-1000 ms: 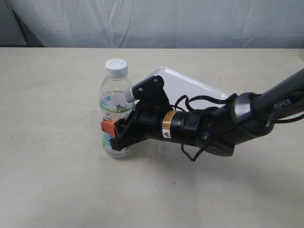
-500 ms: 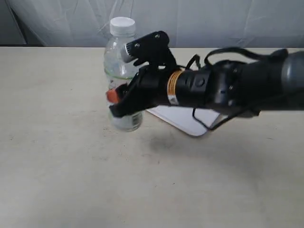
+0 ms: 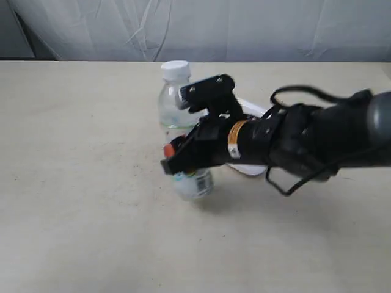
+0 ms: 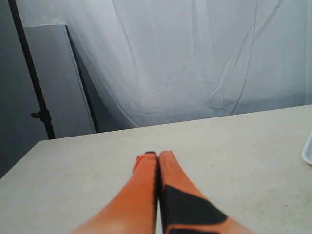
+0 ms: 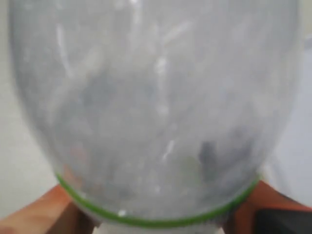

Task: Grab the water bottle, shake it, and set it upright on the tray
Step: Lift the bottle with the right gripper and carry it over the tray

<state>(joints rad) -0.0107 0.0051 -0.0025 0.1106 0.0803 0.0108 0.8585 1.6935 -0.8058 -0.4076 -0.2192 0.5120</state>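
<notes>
Small clear plastic water bottle (image 3: 173, 104), white-capped, clamped at its label by the right gripper (image 3: 178, 160), hangs tilted low over the beige table (image 3: 73, 183), beside the flat white tray (image 3: 247, 169). It sits lower than half a second ago, so the shake is judged underway. The fingers of the left gripper (image 4: 157, 157) are pressed together, empty.

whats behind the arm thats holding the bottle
The white tray, mostly covered by the right gripper and its arm. Only slivers of its rim show above and below. Whether anything lies on it cannot be seen.
</notes>
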